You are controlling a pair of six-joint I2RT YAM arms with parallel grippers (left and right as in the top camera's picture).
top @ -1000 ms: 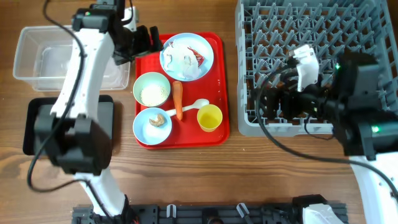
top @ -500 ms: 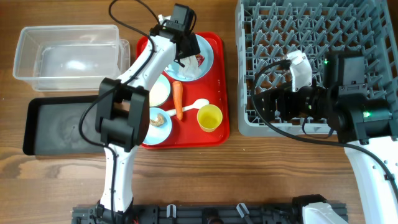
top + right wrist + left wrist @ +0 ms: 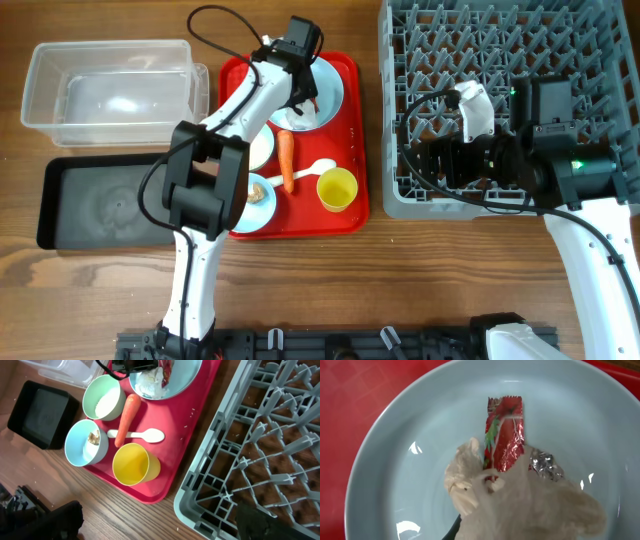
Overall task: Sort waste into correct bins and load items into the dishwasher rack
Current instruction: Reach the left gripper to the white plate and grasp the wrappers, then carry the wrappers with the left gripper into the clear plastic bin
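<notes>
Currently the left end effector (image 3: 298,82), closed, pinches crumpled paper (image 3: 530,505) and red wrapper (image 3: 505,440) on the light blue plate (image 3: 395,460), upper centre; a shallow pinch could drop the wrapper.

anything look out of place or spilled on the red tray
Yes. The carrot lies loose on the red tray, with its thin end across the handle of the white spoon. A few pale specks, possibly grains, are scattered on the tray near its edge. Nothing looks tipped or broken.
</notes>
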